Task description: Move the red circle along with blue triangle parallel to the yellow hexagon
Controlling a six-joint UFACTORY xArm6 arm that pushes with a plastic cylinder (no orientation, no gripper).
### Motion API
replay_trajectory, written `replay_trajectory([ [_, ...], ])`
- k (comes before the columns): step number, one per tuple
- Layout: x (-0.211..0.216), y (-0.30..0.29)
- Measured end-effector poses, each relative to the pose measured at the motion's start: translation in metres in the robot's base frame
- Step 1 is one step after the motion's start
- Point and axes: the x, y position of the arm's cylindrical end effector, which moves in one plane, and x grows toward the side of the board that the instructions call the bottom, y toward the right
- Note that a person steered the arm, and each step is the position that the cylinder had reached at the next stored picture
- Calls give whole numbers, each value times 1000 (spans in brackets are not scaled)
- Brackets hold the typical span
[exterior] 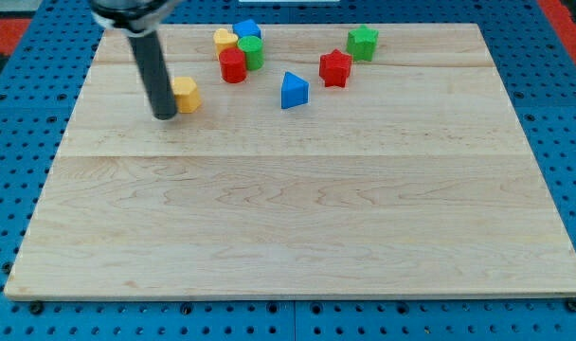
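No jaws are fitted, so no jaw state applies; my tip (165, 116) is seen beside the yellow hexagon block (186, 95). Red circle block (233, 66) and blue triangle block (294, 91) lie to the view's right on the wooden desk (297, 218).

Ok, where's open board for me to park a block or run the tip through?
The wooden board is bare across its whole lower part, below my tip and the blue triangle. Its right side past the green star is bare too. The crowded spot is the top: yellow heart, blue block, green cylinder, red cylinder bunch together.
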Motion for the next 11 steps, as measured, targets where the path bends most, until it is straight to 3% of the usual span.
replay_trajectory([
  [2,-73,-29],
  [4,-81,82],
  [6,-99,97],
  [8,-55,200],
  [11,-14,200],
])
